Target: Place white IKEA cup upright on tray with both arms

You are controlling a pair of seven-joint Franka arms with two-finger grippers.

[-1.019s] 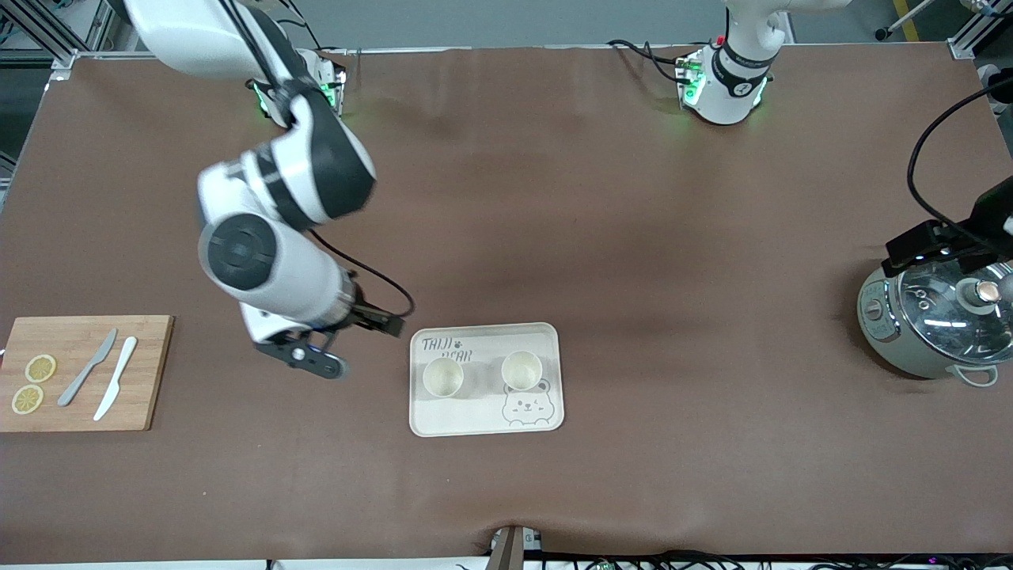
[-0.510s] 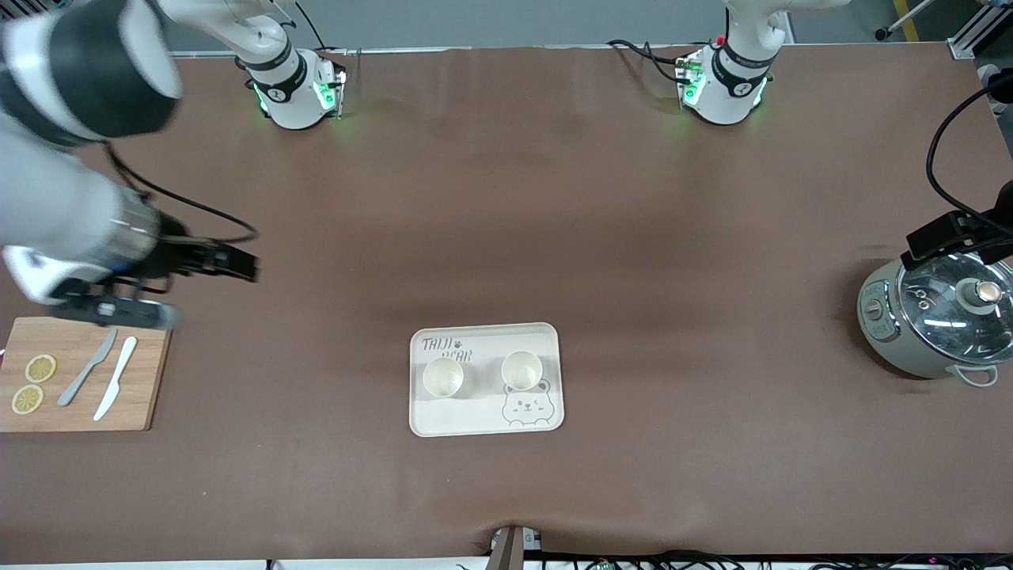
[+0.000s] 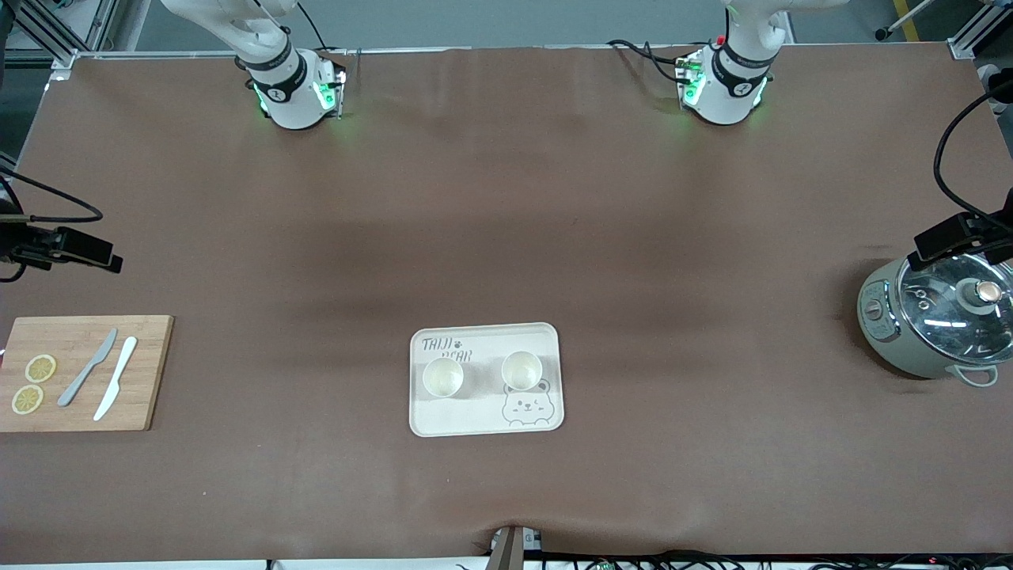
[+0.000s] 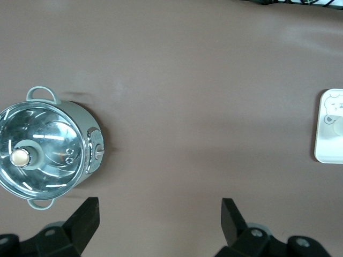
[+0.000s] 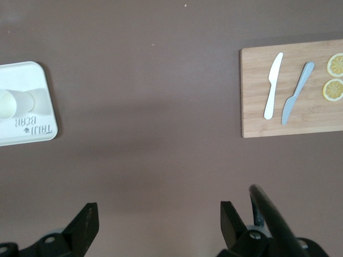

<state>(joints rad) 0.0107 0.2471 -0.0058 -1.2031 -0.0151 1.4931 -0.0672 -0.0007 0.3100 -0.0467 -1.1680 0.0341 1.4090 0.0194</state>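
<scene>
The cream tray [image 3: 475,416] printed "TAIJI BEAR" lies near the table's middle. Two white cups [image 3: 442,378] [image 3: 521,370] stand upright on it, side by side. My right gripper [image 5: 158,217] is open and empty over bare table, between the tray [image 5: 32,80] and the cutting board; only a black part of its hand [image 3: 75,249] shows at the front view's edge. My left gripper [image 4: 161,214] is open and empty over bare table beside the pot. The tray's edge [image 4: 321,152] shows in the left wrist view.
A wooden cutting board [image 3: 142,372] with two knives and two lemon slices lies at the right arm's end. A grey-green pot [image 3: 894,340] with a glass lid [image 3: 961,313] stands at the left arm's end.
The right arm has swung away from beside the tray to its own end of the table, nearly out of the front view. The left hand has shifted slightly. The cups have not moved.
</scene>
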